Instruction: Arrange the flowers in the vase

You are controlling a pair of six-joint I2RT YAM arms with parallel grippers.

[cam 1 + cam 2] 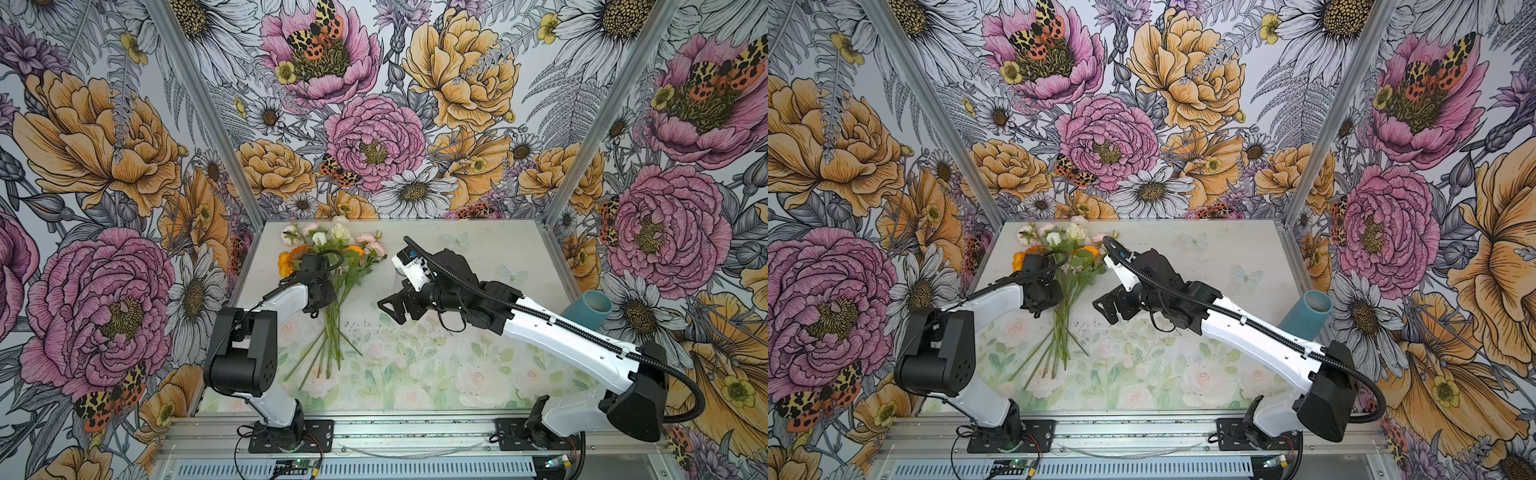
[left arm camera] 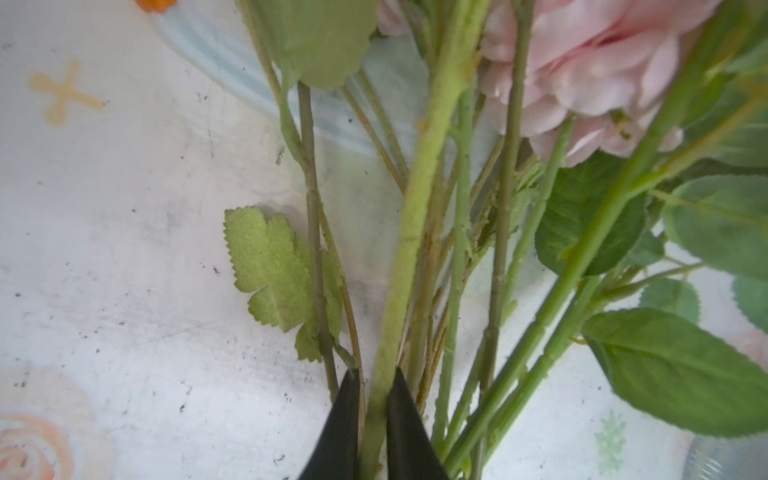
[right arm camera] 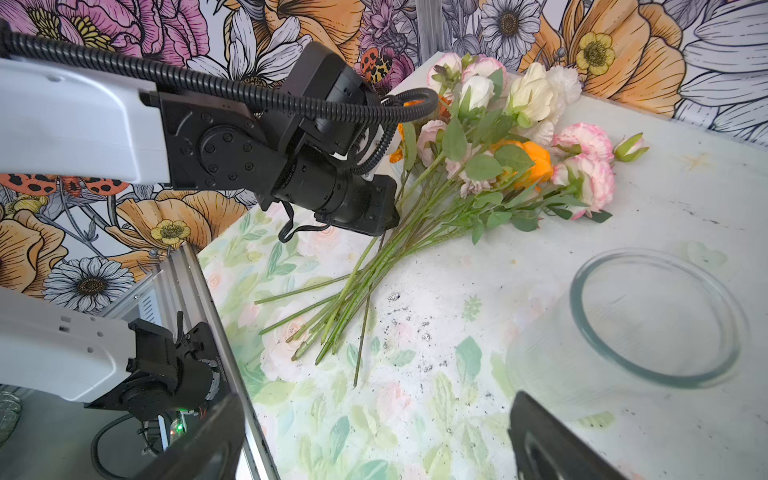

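One bunch of flowers, lying flat on the table, left of centre in both top views; pink, cream and orange blooms toward the upper edge, stems fanned toward the lower edge. One left gripper, pinched tight onto a thick stem, low in its wrist view. One right gripper, centre frame, jaws spread wide. One clear glass vase, lower right of the right wrist view, just beside that gripper. One teal cylinder, at the table's right edge.
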